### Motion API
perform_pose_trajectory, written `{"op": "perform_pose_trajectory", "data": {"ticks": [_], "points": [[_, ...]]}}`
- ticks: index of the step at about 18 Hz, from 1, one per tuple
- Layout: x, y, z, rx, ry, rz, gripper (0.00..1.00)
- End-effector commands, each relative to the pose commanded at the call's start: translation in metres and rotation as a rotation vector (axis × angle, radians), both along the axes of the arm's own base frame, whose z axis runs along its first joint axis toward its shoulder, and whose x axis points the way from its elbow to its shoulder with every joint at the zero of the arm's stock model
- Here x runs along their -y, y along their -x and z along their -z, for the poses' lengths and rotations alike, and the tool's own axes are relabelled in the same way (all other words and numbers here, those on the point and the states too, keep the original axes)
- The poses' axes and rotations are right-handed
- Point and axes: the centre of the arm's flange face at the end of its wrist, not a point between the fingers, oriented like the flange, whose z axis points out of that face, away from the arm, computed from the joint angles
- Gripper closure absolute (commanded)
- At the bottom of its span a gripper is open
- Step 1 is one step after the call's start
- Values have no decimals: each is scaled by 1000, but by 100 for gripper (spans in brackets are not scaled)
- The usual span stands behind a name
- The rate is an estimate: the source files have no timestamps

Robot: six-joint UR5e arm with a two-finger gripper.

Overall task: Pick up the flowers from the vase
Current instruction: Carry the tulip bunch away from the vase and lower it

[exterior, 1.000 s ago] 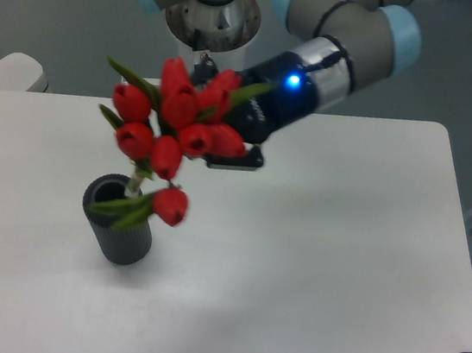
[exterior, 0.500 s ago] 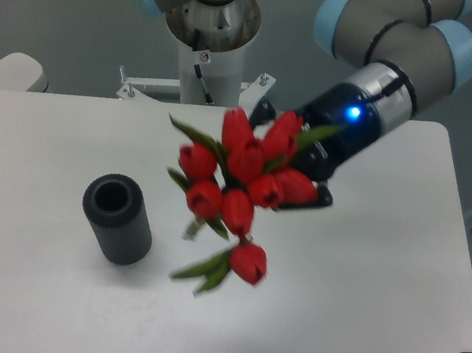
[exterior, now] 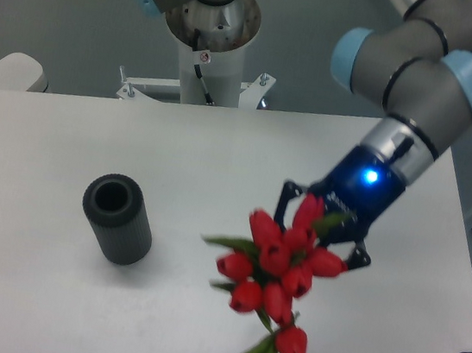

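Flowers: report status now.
Gripper shut on flowers, held above the table. Vase upright, empty, well apart to the side. Nothing in the way.

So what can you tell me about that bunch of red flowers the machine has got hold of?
The flowers are a tight bunch of small red tulip buds with a few green leaves, looking artificial. One bud hangs lower on its own with leaves beside it. The bunch is slightly blurred. It is out of the vase, which stands upright and empty-looking to the left on the white table. The claw grips the bunch from the upper right; the grip point itself is hidden behind the blooms. The bunch does not touch the table.
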Motion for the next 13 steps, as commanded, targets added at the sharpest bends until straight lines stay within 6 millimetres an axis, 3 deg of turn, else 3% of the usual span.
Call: {"op": "perform_pose_trajectory", "data": {"ticks": [6, 13], "points": [[7, 15, 23, -99, 187, -51, 100], [5, 5, 47, -195, 440, -39, 100]]}}
